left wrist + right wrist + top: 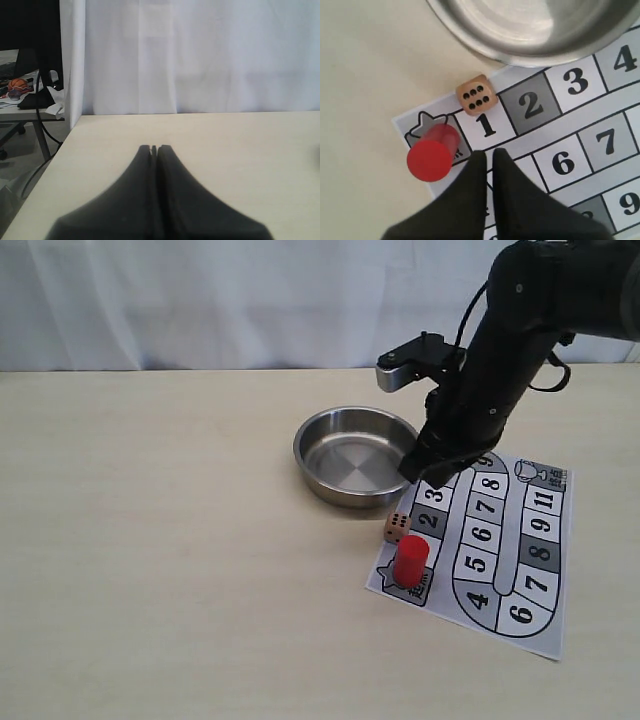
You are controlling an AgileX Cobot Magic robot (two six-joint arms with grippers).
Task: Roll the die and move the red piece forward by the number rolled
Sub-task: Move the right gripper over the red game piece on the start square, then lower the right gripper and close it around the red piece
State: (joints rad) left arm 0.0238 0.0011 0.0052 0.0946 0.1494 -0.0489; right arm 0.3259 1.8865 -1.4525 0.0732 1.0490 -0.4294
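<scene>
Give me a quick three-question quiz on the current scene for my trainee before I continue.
1. The die shows which number on top? A two, B four, C six.
2. True or false: the red piece stands on square 3.
3. Which end effector hangs over the board?
Key: 1 C. 2 False; it stands next to square 1. 3 The right end effector.
</scene>
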